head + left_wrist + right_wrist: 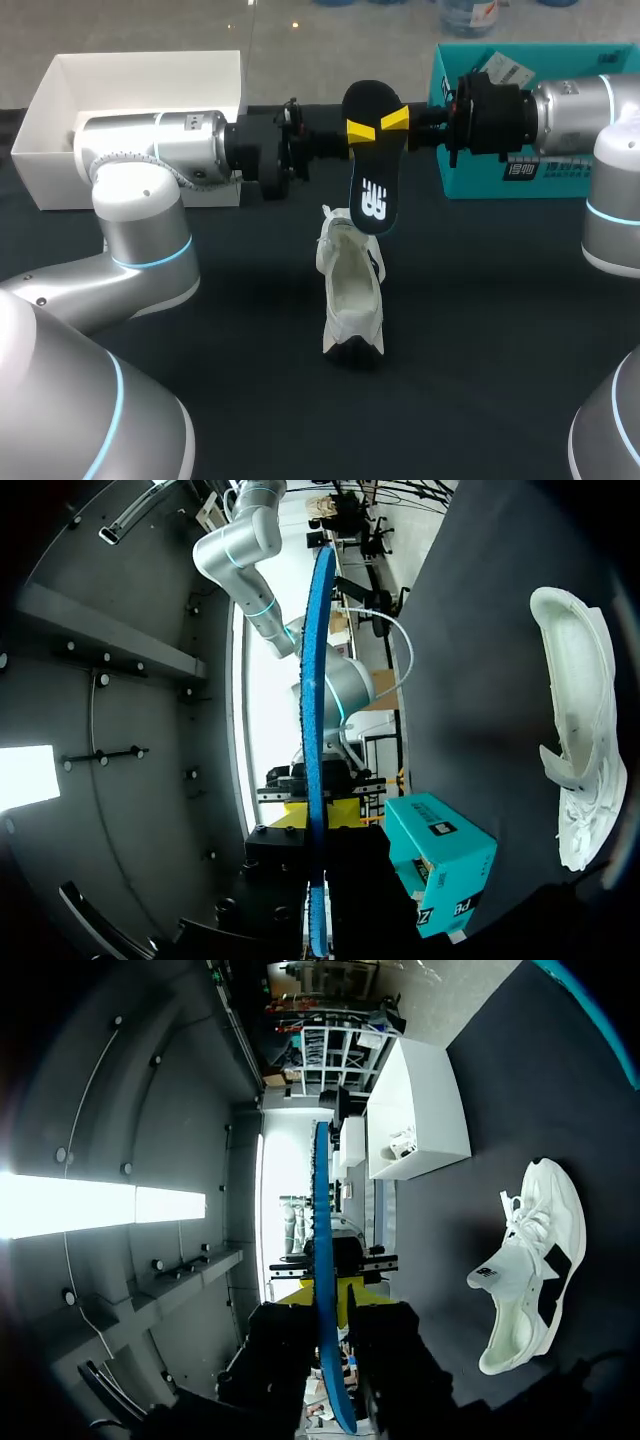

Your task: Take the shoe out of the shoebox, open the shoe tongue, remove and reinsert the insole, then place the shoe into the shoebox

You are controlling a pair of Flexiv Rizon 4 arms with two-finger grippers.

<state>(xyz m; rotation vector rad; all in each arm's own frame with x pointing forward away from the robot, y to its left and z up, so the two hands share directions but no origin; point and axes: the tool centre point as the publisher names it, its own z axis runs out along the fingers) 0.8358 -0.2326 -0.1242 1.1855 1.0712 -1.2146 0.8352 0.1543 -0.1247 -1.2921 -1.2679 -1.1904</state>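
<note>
Insole (372,185) upright above shoe (352,290) — pinched by left gripper (360,131) and right gripper (395,121).

Worktop (480,330): black, matte, cloth-like cover, fills most of head view, far edge near top. Same dark surface in both wrist views. Light even, soft.

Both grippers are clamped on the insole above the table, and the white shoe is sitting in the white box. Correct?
Not quite. The white shoe is not in the white box; it lies out on the black table, as the head view shows. The rest holds: the left gripper and the right gripper both clamp the raised insole.
</note>
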